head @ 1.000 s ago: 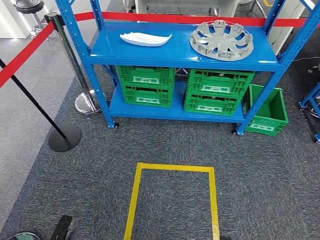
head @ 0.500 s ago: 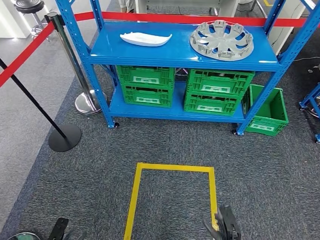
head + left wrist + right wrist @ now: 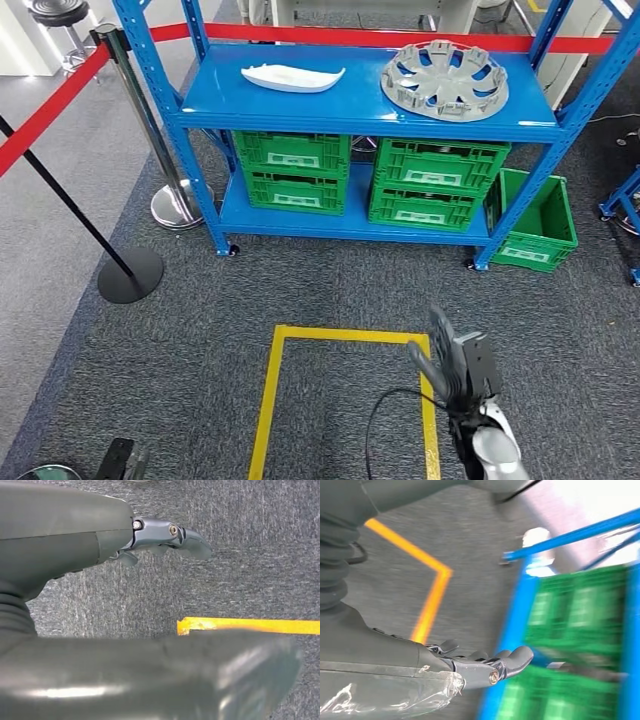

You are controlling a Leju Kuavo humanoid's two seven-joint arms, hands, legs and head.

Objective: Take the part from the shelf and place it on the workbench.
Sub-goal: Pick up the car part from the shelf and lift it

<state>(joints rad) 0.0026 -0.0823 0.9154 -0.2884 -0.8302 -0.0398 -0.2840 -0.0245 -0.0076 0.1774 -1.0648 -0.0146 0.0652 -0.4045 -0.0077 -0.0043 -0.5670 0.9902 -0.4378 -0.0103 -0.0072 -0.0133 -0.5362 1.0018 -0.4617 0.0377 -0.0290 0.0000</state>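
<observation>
- Progress is at the very start: neither candidate part has left the blue metal shelf (image 3: 355, 105), so the take and the placing on the counter are, by my judgement, both still to do.
- Two things lie on the top board of the shelf: a long white curved plastic moulding (image 3: 293, 76) towards the left, and a round grey plastic wheel cover (image 3: 444, 80) towards the right. They lie well apart from each other. The task sentence does not say which of them is the part.
- The right robot hand (image 3: 455, 362) is raised over the grey carpet at the right side of the yellow taped floor square (image 3: 345, 337), fingers (image 3: 510, 660) stretched out and apart, holding nothing. It is well short of the shelf.
- The left robot hand (image 3: 166, 534) hangs low over the carpet, fingers extended, with nothing in it.
- Below the top board, green plastic crates (image 3: 370, 172) sit stacked on the lower board, and another green crate (image 3: 537, 220) stands on the floor beside the shelf's right leg.
- What remains, as I judge it: closing the gap to the shelf, reaching the top board, gripping the part, then carrying it to the counter.
</observation>
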